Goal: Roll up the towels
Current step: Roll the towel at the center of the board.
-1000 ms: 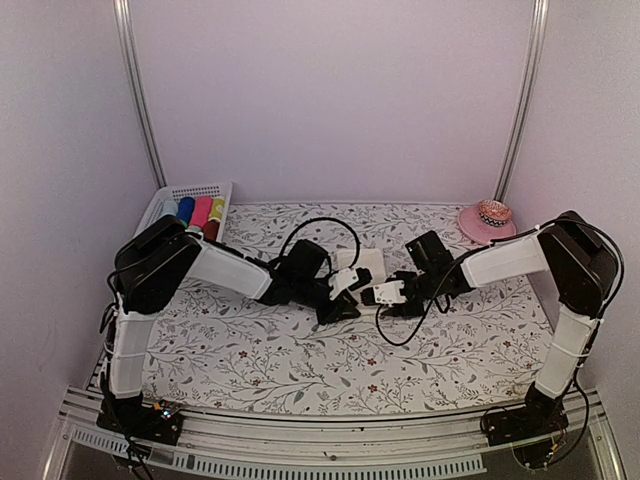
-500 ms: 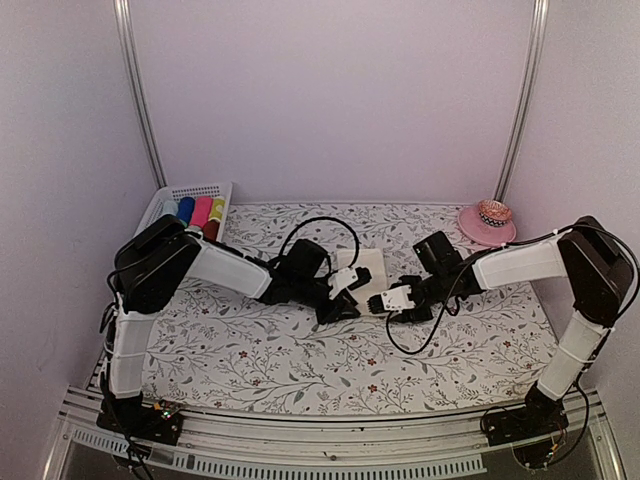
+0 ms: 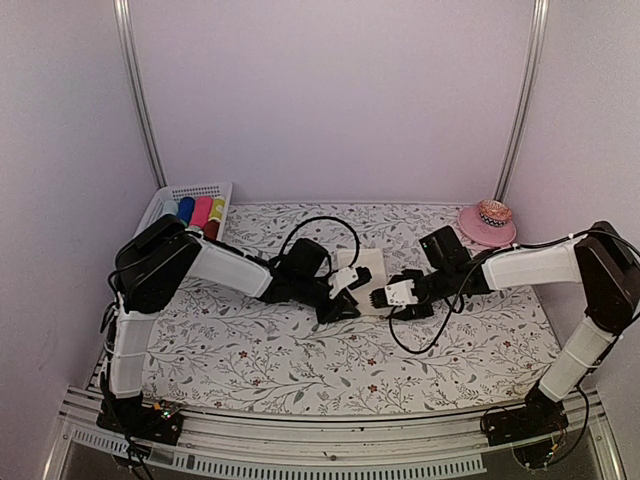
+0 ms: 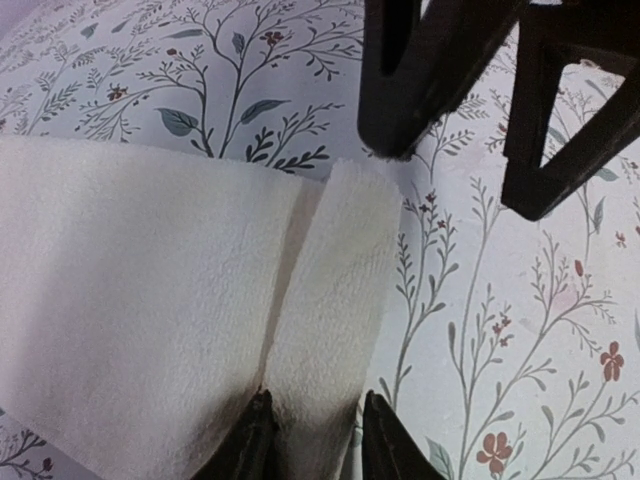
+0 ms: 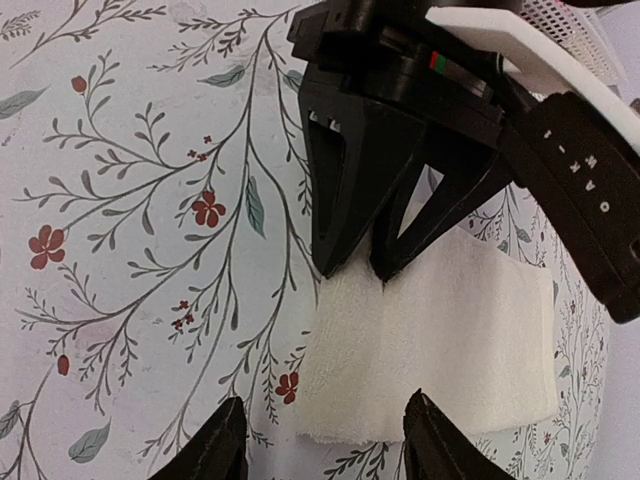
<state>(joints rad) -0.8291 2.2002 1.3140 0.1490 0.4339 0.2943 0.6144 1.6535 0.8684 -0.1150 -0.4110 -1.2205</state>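
**Inspector:** Item 1, the towel. Where is it?

**Arm:** The cream-white towel [image 3: 372, 268] lies on the bench [image 3: 250, 350], about midway between the left and right edges and somewhat nearer the far edge than the near one. Most of it is flat. 1 side, the one toward the near edge, is turned over into a narrow fold [image 4: 335, 300].

**Inspector:** Item 2, your left jaws.

**Arm:** My left gripper [image 4: 315, 438] is clenched on 1 end of that fold. The doubled cloth sits between both fingertips, low at the bench surface.

**Inspector:** Item 3, your right jaws.

**Arm:** My right gripper [image 5: 325, 445] is released. Its 2 fingers stand wide apart just at the other end of the fold and hold nothing. Whether either finger touches the cloth I cannot tell. My 2 grippers face each other along the fold, tips near but apart.

**Inspector:** Item 4, other objects on the bench.

**Arm:** A white basket [image 3: 190, 192] stands at the far left corner with coloured rolls [image 3: 202, 212] in it: blue, pink, yellow and red. A pink dish [image 3: 487, 225] sits at the far right corner. Both are well apart from the towel. The dark mark on the cloth does not show from any of my 3 cameras.
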